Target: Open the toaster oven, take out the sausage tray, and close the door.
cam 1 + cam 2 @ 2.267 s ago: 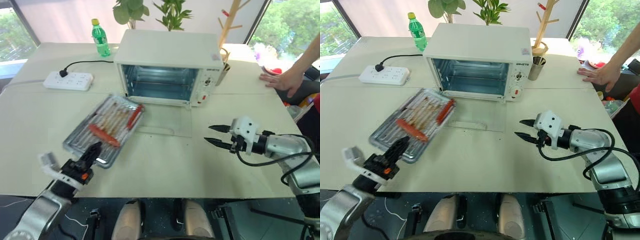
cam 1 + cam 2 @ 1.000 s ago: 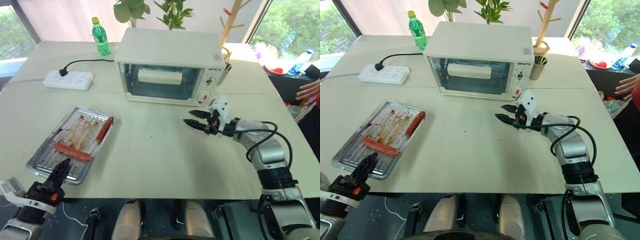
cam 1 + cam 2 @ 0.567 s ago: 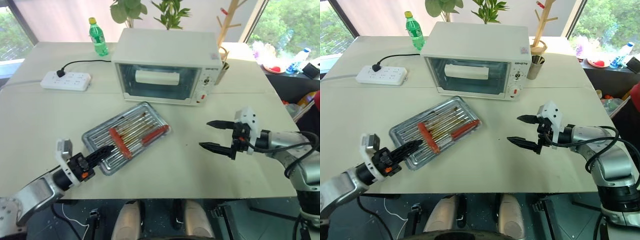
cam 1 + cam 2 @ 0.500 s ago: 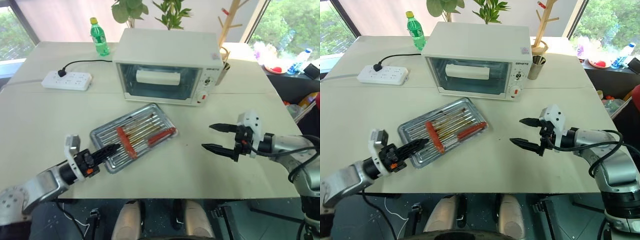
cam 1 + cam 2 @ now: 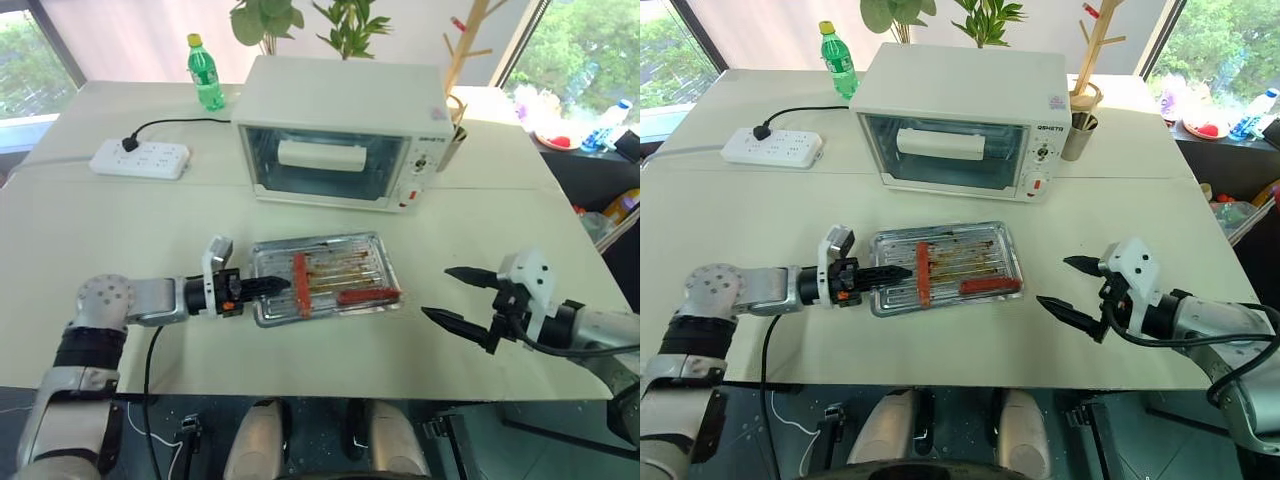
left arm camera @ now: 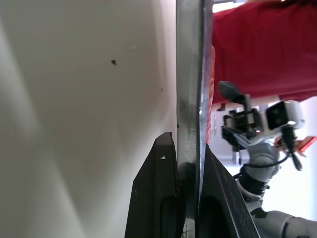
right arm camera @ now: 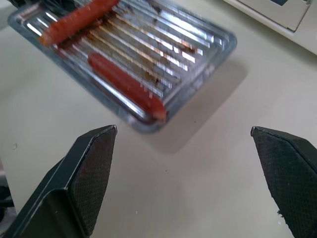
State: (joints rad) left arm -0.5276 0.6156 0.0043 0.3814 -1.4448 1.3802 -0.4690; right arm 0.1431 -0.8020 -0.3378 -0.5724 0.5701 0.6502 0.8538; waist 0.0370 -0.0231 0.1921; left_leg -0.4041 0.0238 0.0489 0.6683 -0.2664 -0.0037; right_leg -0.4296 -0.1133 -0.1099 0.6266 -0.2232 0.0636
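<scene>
sausage tray (image 5: 945, 262), rim pinched by left hand (image 5: 892, 273)

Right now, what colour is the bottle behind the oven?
Green bottle with a yellow cap, clearest in the left eye view.

Both eye views look forward and down from above the desk (image 5: 120, 230), a little apart side by side; they share the oven (image 5: 345, 130) at the far side, the tray (image 5: 945, 265) in the middle and both hands. The left wrist view sits very close, sighting edge-on along the tray's rim (image 6: 190, 89) between its own fingers (image 6: 158, 198), with the right hand (image 6: 245, 124) far beyond. The right wrist view looks down on the tray (image 7: 138, 54) from nearby, past its own spread fingers (image 7: 91, 168).
</scene>
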